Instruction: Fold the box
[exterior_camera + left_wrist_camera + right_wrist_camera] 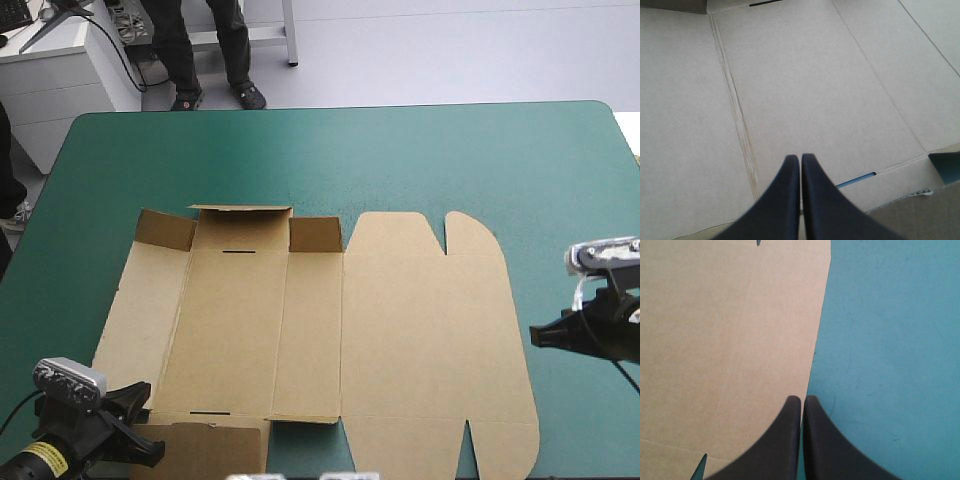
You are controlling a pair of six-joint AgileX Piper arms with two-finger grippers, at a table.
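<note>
The brown box (400,330) lies mostly flat across the lower middle of the frame on the worktop's (350,150) teal-green cover, with short flaps raised along its far left edge. The left claw (800,159), fingers pressed together, hovers over the sheet's lower left corner. The right claw (801,400), likewise pressed together, points along the sheet's right edge.
</note>
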